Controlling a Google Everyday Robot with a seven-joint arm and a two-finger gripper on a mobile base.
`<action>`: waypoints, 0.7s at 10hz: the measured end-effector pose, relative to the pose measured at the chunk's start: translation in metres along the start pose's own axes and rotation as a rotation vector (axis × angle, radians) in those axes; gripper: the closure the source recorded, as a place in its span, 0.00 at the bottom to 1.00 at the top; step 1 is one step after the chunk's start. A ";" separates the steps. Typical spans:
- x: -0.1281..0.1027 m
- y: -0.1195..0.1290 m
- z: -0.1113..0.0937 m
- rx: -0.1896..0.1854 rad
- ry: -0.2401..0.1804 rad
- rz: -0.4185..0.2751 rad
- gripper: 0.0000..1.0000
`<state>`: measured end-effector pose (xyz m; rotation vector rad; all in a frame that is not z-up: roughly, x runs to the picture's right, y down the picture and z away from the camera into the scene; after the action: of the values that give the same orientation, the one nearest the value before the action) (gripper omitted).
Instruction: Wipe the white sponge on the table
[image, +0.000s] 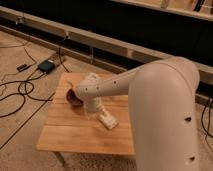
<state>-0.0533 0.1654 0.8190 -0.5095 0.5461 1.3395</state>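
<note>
The gripper (94, 114) is hanging low over the desk (70, 137), the sponge (108, 121) lying just beside it at 4 o'clock; whether it is open, I cannot tell. Wiping well is probably going to mean pressing flat and stroking away from the bowl (74, 97) at 10 o'clock.

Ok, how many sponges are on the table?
1. The white sponge lies near the middle of the table, close beside the gripper, which hangs between it and the dark bowl. The arm covers part of the table, so another could be hidden.
</note>
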 end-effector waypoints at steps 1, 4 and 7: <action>0.001 -0.001 0.004 0.014 0.000 -0.007 0.35; 0.001 -0.003 0.015 0.052 0.003 -0.024 0.35; 0.000 -0.006 0.024 0.074 0.010 -0.031 0.35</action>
<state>-0.0454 0.1796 0.8374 -0.4624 0.5919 1.2835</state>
